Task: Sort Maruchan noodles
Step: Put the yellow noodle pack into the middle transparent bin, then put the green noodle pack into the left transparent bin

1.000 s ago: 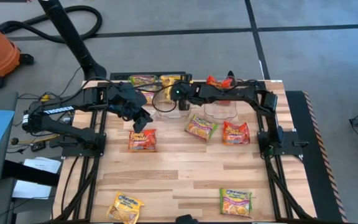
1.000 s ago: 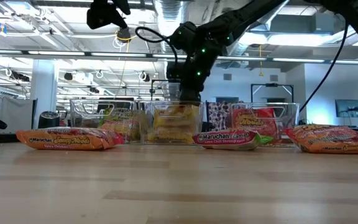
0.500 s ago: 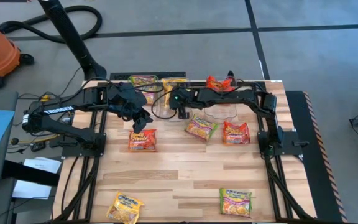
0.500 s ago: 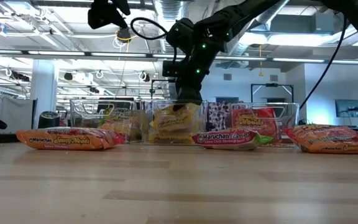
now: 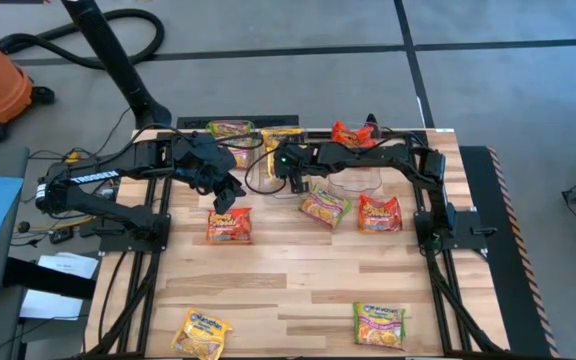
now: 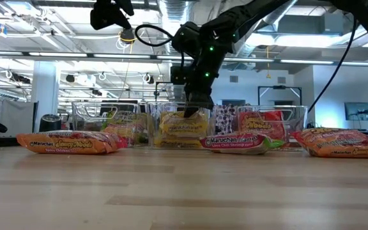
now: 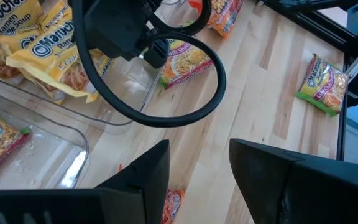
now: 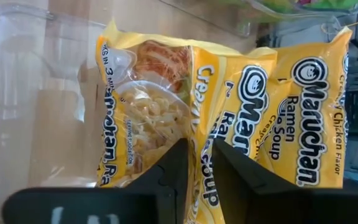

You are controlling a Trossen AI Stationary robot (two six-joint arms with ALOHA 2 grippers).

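On the near edge of the wooden table lie a yellow packet on the left and a green packet on the right. In the middle, an orange packet lies under the left gripper, which hovers with its fingers apart and holds nothing. Farther, the right gripper is inside the middle clear bin, its fingers a little apart around a yellow noodle packet; whether it grips the packet or not, one cannot tell. If the fingers catch the crinkly plastic when lifting, the packet may come out again. Behind the table is a large workshop room with ceiling pipes.
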